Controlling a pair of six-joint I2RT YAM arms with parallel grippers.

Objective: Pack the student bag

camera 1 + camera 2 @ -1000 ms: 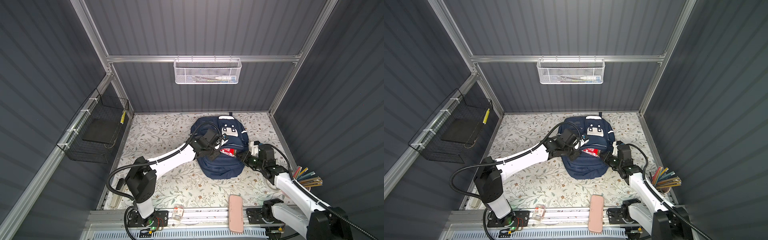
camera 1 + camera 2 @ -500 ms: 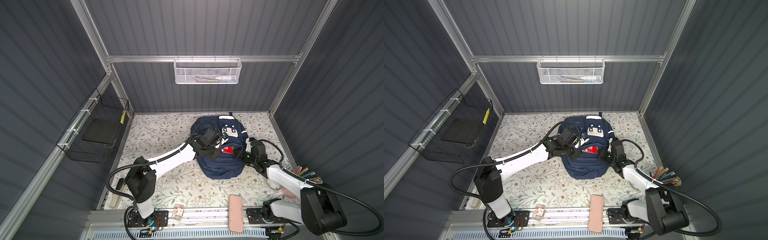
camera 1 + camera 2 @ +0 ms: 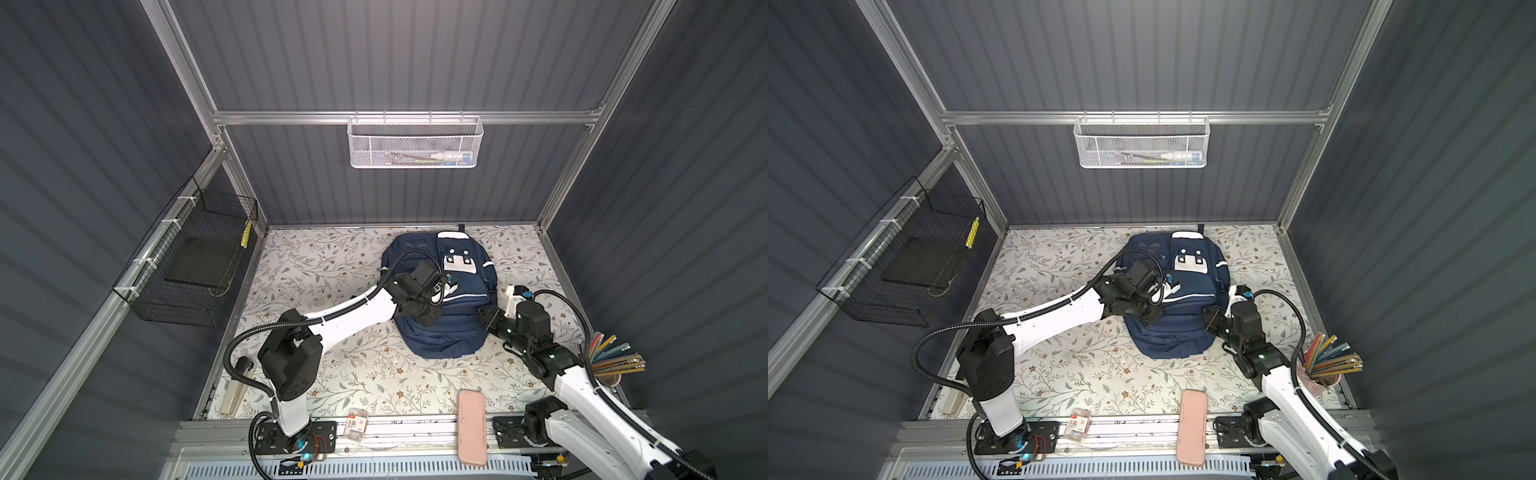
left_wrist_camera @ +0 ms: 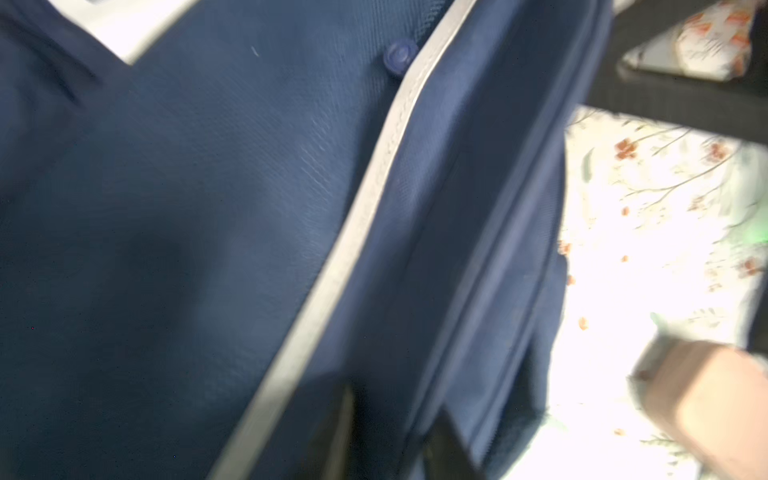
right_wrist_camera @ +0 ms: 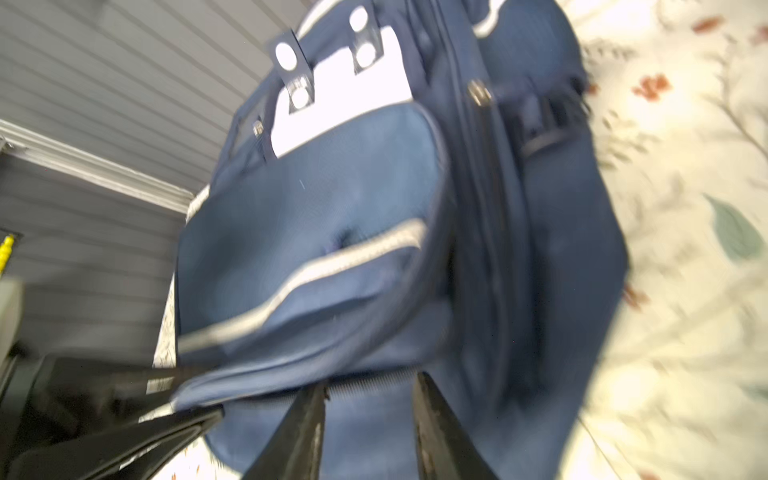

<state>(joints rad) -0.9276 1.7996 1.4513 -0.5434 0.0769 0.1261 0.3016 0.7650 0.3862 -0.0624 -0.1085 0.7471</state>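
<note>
The student bag [image 3: 449, 332] [image 3: 1175, 336], navy with white stripes and a dotted white patch [image 3: 457, 262], lies flat on the floral table at the back in both top views. My left gripper [image 3: 432, 321] [image 3: 1152, 318] hovers over the bag's left middle. In the blurred left wrist view its fingers [image 4: 345, 415] stand apart just over the navy fabric [image 4: 208, 208] beside a white stripe [image 4: 353, 232]; the left gripper [image 4: 395, 432] is open and holds nothing. My right gripper [image 3: 484, 313] [image 5: 370, 390] is at the bag's right edge, open, its tips against a zip seam of the bag [image 5: 311, 199].
A pink case [image 3: 471, 428] and a small packet [image 3: 357, 428] lie at the table's front edge. A cup of coloured pencils [image 3: 615, 361] stands at the right. A black wire basket [image 3: 195, 266] hangs on the left wall and a white mesh basket [image 3: 415, 143] on the back wall.
Both grippers have opened. The red thing that showed in the bag's open pocket is now covered by navy fabric. The right gripper has drawn back slightly to the bag's right edge.
</note>
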